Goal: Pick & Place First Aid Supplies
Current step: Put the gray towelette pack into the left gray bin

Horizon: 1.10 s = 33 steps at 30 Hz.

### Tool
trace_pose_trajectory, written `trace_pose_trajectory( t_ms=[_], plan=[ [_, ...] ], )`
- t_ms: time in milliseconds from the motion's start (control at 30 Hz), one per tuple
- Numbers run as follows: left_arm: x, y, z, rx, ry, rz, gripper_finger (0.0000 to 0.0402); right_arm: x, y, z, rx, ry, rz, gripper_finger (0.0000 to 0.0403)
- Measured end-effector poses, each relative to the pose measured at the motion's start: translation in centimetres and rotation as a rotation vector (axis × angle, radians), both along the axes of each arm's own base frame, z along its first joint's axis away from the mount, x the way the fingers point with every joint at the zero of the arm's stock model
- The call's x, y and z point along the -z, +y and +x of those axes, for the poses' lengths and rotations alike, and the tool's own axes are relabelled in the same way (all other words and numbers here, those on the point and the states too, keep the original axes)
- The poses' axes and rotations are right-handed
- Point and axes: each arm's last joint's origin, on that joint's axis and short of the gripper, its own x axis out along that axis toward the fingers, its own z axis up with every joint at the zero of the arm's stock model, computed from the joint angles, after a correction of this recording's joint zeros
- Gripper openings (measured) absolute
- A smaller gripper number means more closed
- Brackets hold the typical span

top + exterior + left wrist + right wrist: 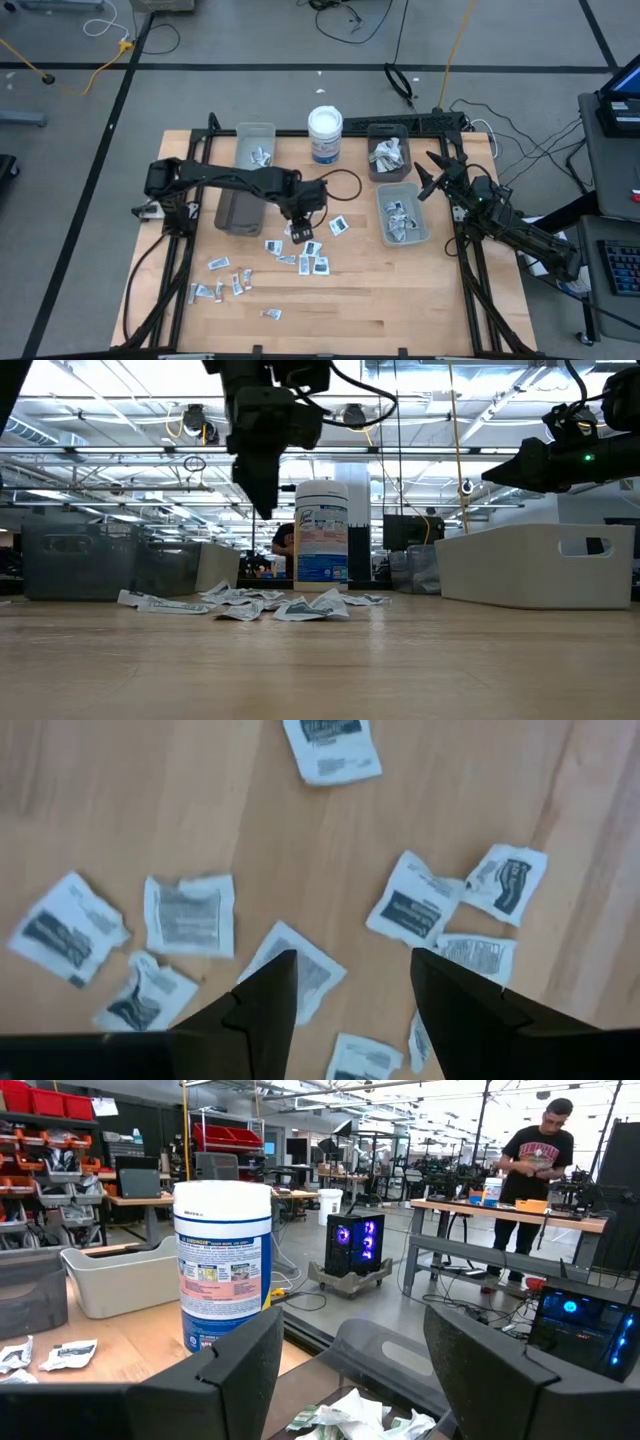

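From above, you see your left gripper (pixel 300 232) reaching out over the middle of the wooden table (pixel 400 300), hanging over the top edge of the scattered first aid packets (pixel 300 257); most of the packets lie just below and to the lower left of it in this picture, with 1 white square (pixel 339 226) off to its right. The white tub (pixel 325 135) stands at the far edge between 2 grey bins, the left bin (pixel 254 147) and the upper right bin (pixel 388 152), each holding a few packets. Your right gripper (pixel 432 172) waits over the right edge of the table, beside the lower right bin (pixel 403 214), which also holds packets. In the low view, your left gripper (pixel 262 510) hangs clear above the packets (pixel 250 605) and touches none of them; the tub (pixel 321 532) stands just behind the pile. In the left wrist view, your 2 dark fingers (pixel 262 1010) stand spread with nothing between them, and a white square packet (pixel 300 970) lies on the wood partly under the left one, with more packets all around. In the right wrist view, your right fingers (pixel 225 1375) are spread wide and empty, pointing past the tub (pixel 222 1265), with crumpled packets (pixel 365 1418) in a bin below.
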Motion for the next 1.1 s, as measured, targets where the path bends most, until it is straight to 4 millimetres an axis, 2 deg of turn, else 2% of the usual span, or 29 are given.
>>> trace_pose_trajectory(
  t_ms=[433,667,933,1100],
  plan=[
    [0.8,0.4,5.8,0.119,-0.014,0.051,0.0200,0.0,0.0,0.0,0.000,0.000,0.000,0.0238],
    [1.6,0.6,7.9,0.149,0.006,0.065,0.0200,0.0,0.0,0.0,0.000,0.001,0.000,0.0238],
    [5.4,0.9,8.8,0.155,0.093,0.119,0.0200,0.0,0.0,0.0,0.000,0.000,0.000,0.0238],
    [6.9,1.0,9.4,0.151,0.101,0.146,0.0200,0.0,0.0,0.0,0.000,0.000,0.000,0.0238]
  ],
)
